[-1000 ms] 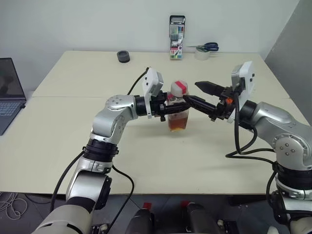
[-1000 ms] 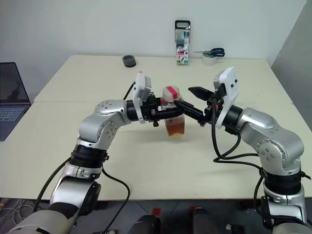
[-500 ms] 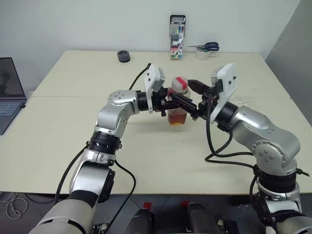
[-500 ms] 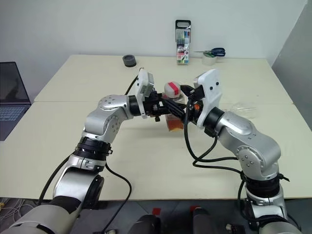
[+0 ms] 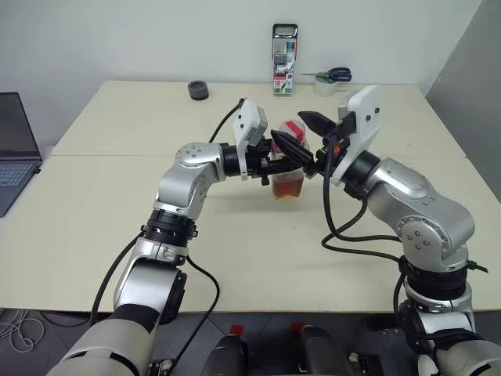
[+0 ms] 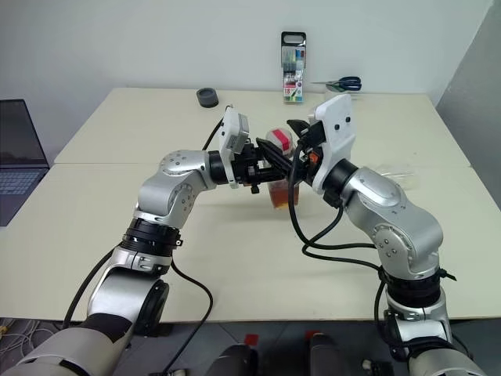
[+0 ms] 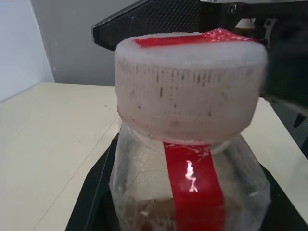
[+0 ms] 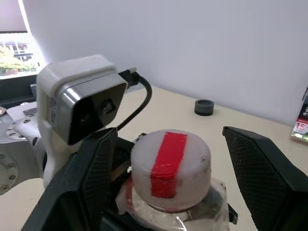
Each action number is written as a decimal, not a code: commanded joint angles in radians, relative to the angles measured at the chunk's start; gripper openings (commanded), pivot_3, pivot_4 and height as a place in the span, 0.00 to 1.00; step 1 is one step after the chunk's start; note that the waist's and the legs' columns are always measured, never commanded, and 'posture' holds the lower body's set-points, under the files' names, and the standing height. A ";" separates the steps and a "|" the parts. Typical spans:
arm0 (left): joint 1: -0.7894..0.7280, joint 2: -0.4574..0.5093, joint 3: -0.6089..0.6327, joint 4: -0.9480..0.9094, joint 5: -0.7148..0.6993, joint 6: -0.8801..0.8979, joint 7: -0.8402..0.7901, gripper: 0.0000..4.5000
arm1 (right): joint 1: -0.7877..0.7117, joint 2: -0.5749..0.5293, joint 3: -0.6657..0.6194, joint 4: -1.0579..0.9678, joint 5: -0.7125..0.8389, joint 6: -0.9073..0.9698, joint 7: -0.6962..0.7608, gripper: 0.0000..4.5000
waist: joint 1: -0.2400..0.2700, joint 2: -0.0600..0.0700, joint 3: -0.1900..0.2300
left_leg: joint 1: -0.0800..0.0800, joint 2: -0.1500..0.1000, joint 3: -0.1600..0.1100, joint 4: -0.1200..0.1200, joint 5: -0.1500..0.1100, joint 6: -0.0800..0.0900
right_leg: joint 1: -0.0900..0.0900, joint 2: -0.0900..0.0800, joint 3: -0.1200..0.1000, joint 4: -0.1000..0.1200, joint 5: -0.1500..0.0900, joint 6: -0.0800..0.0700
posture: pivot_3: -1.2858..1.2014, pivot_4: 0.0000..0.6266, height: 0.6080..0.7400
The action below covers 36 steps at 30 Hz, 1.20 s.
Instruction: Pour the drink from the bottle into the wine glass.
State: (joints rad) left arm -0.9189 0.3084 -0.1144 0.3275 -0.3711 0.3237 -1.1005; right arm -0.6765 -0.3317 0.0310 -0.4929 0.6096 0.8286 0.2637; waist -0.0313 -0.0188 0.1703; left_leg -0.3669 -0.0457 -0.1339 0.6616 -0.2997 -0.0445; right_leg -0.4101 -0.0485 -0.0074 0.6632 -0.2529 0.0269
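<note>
Bottle (image 5: 288,167), your small clear plastic one with amber drink (image 5: 287,189), stands upright above the cream table (image 5: 94,219), clamped in your left gripper (image 5: 275,159). Your right gripper (image 8: 168,178) hangs spread, one finger on either side of its pale, red-striped cap (image 8: 169,167).

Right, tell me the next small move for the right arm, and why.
Probably close the right gripper on the pale cap and twist it off. The left gripper holds the bottle upright above the table, the cap is on, and the open right fingers sit on either side of it, so nothing can pour yet.
</note>
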 commanded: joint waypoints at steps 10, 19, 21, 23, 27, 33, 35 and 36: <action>-0.011 0.006 0.022 -0.045 -0.008 -0.010 0.005 0.40 | -0.037 -0.001 -0.027 0.022 -0.013 -0.039 0.052 0.42 | 0.000 0.000 0.000 | 0.000 0.000 0.000 0.000 0.000 0.000 | 0.000 0.000 0.000 0.000 0.000 0.000 | 0.52 0.24 1.00; 0.027 0.094 -0.014 -0.274 -0.121 0.144 -0.160 0.40 | -0.146 -0.139 -0.122 0.090 0.275 0.093 0.363 0.42 | -0.002 0.002 0.002 | -0.001 0.000 0.000 0.000 0.000 0.000 | 0.000 0.000 0.000 0.000 0.000 0.000 | 0.52 0.24 1.00; 0.012 0.110 -0.010 -0.311 -0.166 0.193 -0.193 0.40 | -0.200 -0.190 -0.099 0.142 0.312 0.138 0.460 0.42 | -0.001 0.003 0.003 | 0.000 0.000 0.000 0.000 -0.001 0.001 | 0.000 0.003 0.000 0.000 0.000 0.000 | 0.52 0.24 1.00; 0.007 0.117 -0.012 -0.339 -0.182 0.209 -0.203 0.40 | -0.223 -0.244 -0.044 0.163 0.289 0.137 0.555 0.42 | -0.001 0.003 0.003 | 0.000 0.000 0.000 0.000 -0.001 0.002 | 0.000 0.003 0.000 0.000 0.000 0.000 | 0.52 0.24 1.00; 0.019 0.114 -0.008 -0.371 -0.177 0.215 -0.176 0.40 | -0.228 -0.263 -0.046 0.201 0.268 0.117 0.586 0.42 | -0.001 0.003 0.003 | 0.000 0.000 0.000 0.000 -0.002 0.003 | 0.001 0.003 0.000 -0.001 0.000 0.000 | 0.52 0.24 1.00; 0.038 0.129 -0.017 -0.326 -0.097 0.135 -0.141 0.40 | -0.114 -0.280 -0.154 0.131 0.301 0.131 0.484 0.71 | 0.003 0.003 0.003 | -0.001 0.001 0.000 0.000 -0.001 0.002 | 0.001 0.001 0.000 -0.001 0.000 0.000 | 0.52 0.24 1.00; 0.046 0.130 -0.016 -0.315 -0.087 0.123 -0.133 0.40 | -0.066 -0.276 -0.188 0.078 0.318 0.146 0.420 0.87 | 0.003 0.003 0.003 | -0.001 0.000 0.000 0.000 -0.001 0.002 | 0.001 -0.001 0.000 -0.001 0.000 0.000 | 0.52 0.24 1.00; 0.049 0.129 -0.015 -0.312 -0.085 0.119 -0.127 0.40 | -0.042 -0.269 -0.199 0.048 0.321 0.150 0.383 0.95 | 0.003 0.003 0.003 | -0.001 0.000 0.000 0.000 -0.001 0.002 | 0.000 -0.001 0.000 -0.001 0.000 0.000 | 0.52 0.24 1.00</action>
State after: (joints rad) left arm -0.8647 0.4352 -0.1493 0.0359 -0.4549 0.4717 -1.2335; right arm -0.7197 -0.5978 -0.1199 -0.3815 0.9064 0.9737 0.6973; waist -0.0279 -0.0159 0.1732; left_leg -0.3679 -0.0455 -0.1337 0.6621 -0.3005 -0.0430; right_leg -0.4099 -0.0497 -0.0076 0.6623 -0.2529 0.0269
